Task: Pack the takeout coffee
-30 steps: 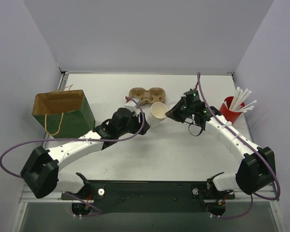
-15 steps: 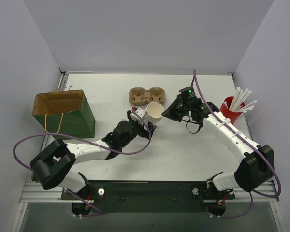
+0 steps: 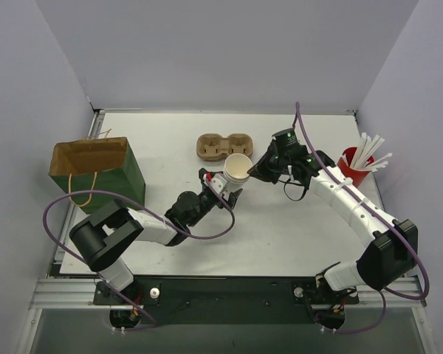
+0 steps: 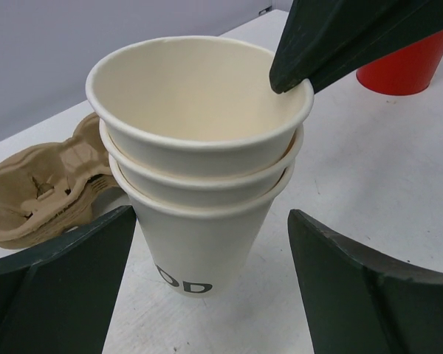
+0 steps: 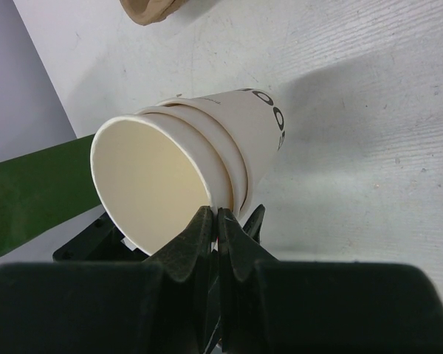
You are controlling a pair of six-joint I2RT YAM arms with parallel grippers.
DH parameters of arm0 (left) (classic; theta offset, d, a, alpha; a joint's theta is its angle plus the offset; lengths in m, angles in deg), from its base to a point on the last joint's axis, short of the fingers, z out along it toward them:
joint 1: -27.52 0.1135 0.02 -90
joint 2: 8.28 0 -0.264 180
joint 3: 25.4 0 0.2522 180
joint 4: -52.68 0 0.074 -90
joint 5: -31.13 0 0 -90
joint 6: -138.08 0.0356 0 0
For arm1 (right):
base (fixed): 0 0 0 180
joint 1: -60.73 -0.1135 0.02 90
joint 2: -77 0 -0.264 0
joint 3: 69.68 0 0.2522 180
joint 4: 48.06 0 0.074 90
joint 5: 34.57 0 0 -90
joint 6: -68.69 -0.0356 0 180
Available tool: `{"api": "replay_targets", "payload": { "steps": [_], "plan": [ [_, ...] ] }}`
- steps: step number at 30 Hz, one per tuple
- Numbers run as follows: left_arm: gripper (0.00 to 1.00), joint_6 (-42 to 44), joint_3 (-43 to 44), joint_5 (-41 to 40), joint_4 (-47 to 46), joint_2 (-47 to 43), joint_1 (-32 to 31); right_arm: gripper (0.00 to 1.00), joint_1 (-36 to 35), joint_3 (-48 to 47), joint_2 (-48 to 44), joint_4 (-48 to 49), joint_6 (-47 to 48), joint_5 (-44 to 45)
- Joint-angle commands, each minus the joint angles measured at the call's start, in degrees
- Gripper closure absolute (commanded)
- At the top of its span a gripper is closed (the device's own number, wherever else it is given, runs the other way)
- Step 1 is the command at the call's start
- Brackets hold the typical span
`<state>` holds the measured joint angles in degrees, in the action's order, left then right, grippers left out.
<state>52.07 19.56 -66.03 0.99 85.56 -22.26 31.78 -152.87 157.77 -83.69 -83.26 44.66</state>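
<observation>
- Paper cups (image 3: pixel 238 169) are nesting at frame centre: likely light and crushable, with the rim giving the stiffest hold.
- Right gripper (image 3: pixel 254 171) jaws are pinching the top rim; left gripper (image 3: pixel 221 189) jaws are standing spread.

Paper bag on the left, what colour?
The bag is green outside, brown inside; clearest in top external view.

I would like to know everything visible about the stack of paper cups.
The stack of paper cups is three white cups nested together, tan inside, with rolled rims and no lids; the bottom one bears dark letters. It appears to hang above the white table, near the brown cup carrier. The right gripper pinches the top cup's rim. The left gripper is open around it, not touching.
</observation>
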Motion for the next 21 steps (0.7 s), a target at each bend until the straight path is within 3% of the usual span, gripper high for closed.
{"api": "replay_targets", "payload": {
  "steps": [1, 16, 21],
  "plan": [
    [0.05, 0.4, 0.1, 5.0, -14.2, 1.3, -0.5, 1.0, -1.4, -2.2, 1.3, -0.6, -0.7, -1.1],
    [0.05, 2.3, 3.6, 9.0, -15.8, 3.4, -0.2, 1.0, -1.6, -2.8, 2.7, -0.5, 0.0, -4.7],
    [0.05, 3.9, 3.5, 6.0, -18.0, 4.3, -0.1, 1.0, -1.7, -3.0, 2.7, -0.5, 0.2, -5.8]
  ]
}}
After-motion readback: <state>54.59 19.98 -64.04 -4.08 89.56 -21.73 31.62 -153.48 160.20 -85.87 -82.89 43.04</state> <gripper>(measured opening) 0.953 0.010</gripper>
